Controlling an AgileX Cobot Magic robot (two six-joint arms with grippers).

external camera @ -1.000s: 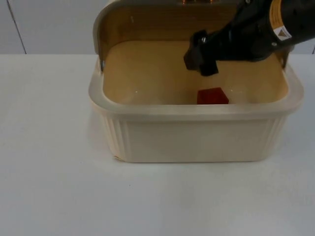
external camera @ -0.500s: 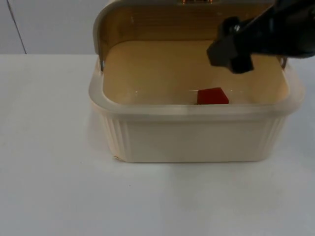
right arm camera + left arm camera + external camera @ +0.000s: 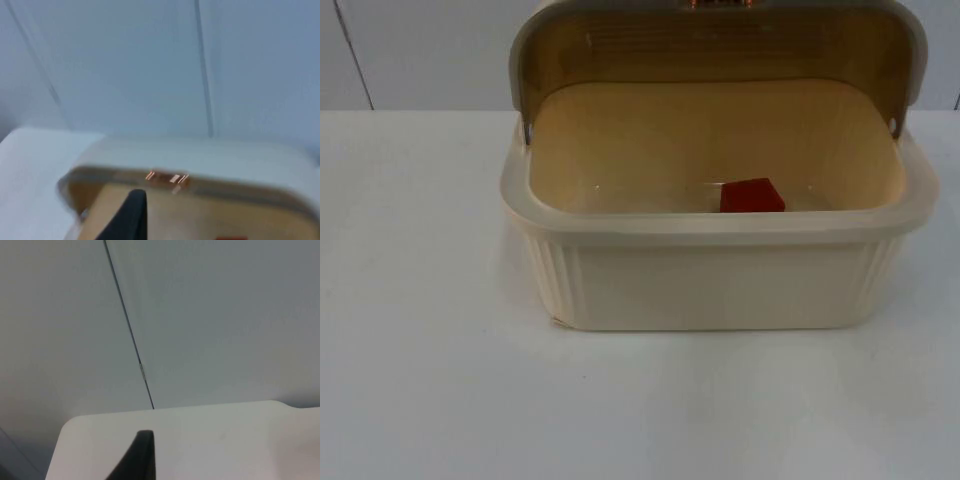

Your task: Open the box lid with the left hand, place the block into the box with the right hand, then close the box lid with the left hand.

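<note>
A cream plastic box stands in the middle of the table in the top view. Its lid is swung up and back, so the inside is exposed. A red block lies on the box floor, close to the front wall and slightly right of centre. My right gripper hovers above and in front of the box, facing the raised lid and its copper latch. My left gripper waits away from the box, over the table's edge, facing the grey wall.
White table top spreads in front of the box and to both of its sides. The grey partition wall, with a vertical seam, closes off the back just behind the lid.
The right arm, which hung over the open box, has pulled up and to the right, out of the top view. The red block stays on the box floor. The lid has not moved.
</note>
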